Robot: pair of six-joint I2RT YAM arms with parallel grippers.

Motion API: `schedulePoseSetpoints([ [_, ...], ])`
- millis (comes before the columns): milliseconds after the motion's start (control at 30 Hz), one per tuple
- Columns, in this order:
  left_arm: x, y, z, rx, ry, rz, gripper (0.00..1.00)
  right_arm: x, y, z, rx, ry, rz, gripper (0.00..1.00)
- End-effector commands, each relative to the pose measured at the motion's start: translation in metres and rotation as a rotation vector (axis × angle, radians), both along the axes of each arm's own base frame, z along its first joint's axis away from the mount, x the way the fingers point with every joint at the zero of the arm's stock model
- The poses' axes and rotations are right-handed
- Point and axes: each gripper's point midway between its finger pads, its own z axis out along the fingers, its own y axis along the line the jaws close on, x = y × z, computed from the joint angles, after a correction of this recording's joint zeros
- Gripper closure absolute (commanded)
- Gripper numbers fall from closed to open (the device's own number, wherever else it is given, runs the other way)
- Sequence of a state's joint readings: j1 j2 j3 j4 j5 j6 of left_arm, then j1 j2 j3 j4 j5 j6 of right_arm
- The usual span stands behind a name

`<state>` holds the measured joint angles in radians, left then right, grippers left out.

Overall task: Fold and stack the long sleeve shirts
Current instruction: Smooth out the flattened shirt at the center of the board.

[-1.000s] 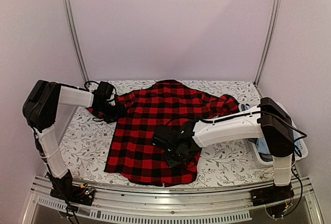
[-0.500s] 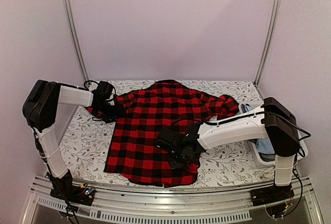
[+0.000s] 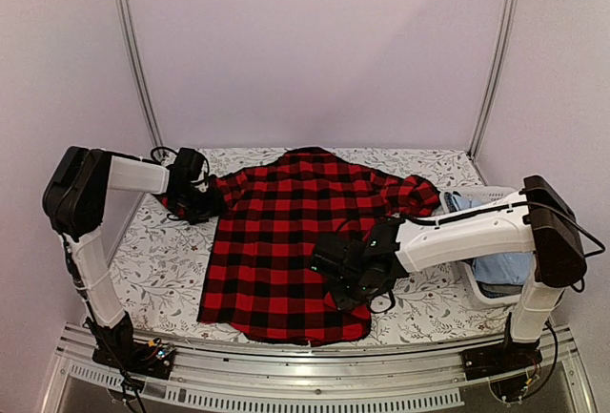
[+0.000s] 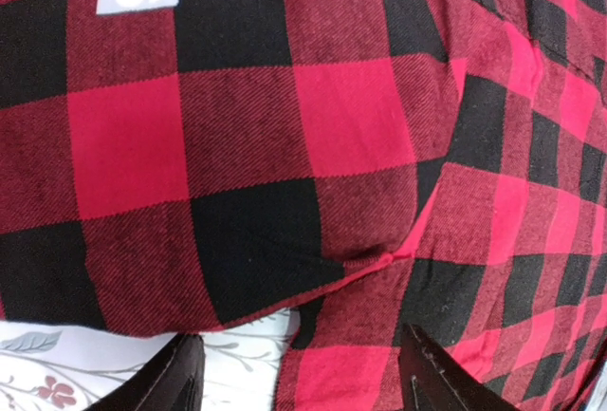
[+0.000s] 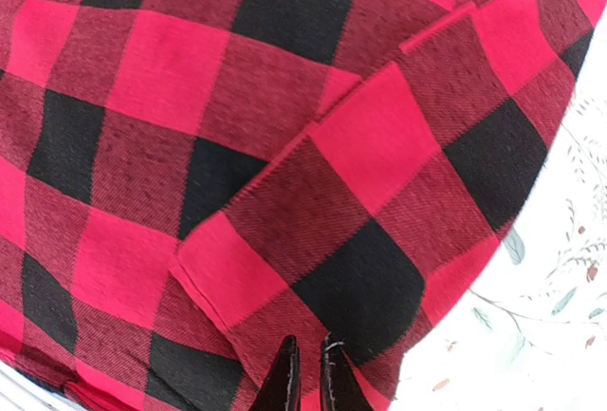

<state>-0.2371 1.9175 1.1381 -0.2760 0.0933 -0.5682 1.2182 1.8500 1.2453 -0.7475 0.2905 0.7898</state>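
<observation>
Right end effector point(image 5: 308, 373) is pinching narrow on shirt point(image 3: 286, 232) corner point(image 5: 360, 269) directly under its tips | left end effector point(image 4: 299, 378) is hovering wide above sleeve point(image 4: 237, 145) | judging: lifting low, keeping both layers gripped, folding evenly.

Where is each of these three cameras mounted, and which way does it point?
Top external: above and behind the arm bases, facing down and forward over the table; both arms show.
Left wrist: on the left arm, looking down at an edge of the shirt; the left gripper shows spread fingertips.
Right wrist: on the right arm, looking down at a hem corner; the right gripper shows pinched fingertips.
Shared: all three see the checked shirt and the flowered table cover.
</observation>
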Motion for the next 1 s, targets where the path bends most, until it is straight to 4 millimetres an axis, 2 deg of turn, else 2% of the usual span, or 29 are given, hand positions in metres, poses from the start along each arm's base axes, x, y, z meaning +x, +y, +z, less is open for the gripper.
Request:
schedulePoseSetpoints([
  [0, -0.013, 0.007, -0.017, 0.017, 0.076, -0.003, 0.30, -0.005, -0.019, 0.007, -0.006, -0.009, -0.046, 0.92],
  [100, -0.010, 0.001, -0.008, 0.005, 0.060, -0.021, 0.30, -0.002, -0.010, 0.017, 0.030, -0.023, -0.034, 0.87],
  [200, -0.007, -0.008, 0.008, -0.003, 0.036, -0.045, 0.29, 0.003, 0.010, 0.022, 0.045, -0.028, 0.004, 0.78],
  [333, -0.019, -0.040, 0.035, -0.031, -0.001, -0.106, 0.29, 0.006, 0.031, 0.016, 0.053, -0.025, 0.054, 0.70],
  [467, -0.050, -0.068, 0.051, -0.064, -0.010, -0.154, 0.29, 0.006, 0.043, 0.006, 0.061, -0.009, 0.081, 0.63],
  [633, -0.097, -0.092, 0.054, -0.162, 0.016, -0.187, 0.29, 0.004, 0.051, -0.007, 0.053, 0.015, 0.104, 0.62],
  [700, -0.117, -0.108, 0.057, -0.205, 0.025, -0.223, 0.29, 0.003, 0.053, -0.010, 0.051, 0.022, 0.108, 0.61],
  [867, -0.157, -0.134, 0.042, -0.234, 0.092, -0.294, 0.29, 0.001, 0.053, -0.022, 0.034, 0.040, 0.113, 0.60],
  [967, -0.175, -0.133, 0.025, -0.207, 0.132, -0.293, 0.29, 0.000, 0.051, -0.031, 0.018, 0.051, 0.103, 0.60],
])
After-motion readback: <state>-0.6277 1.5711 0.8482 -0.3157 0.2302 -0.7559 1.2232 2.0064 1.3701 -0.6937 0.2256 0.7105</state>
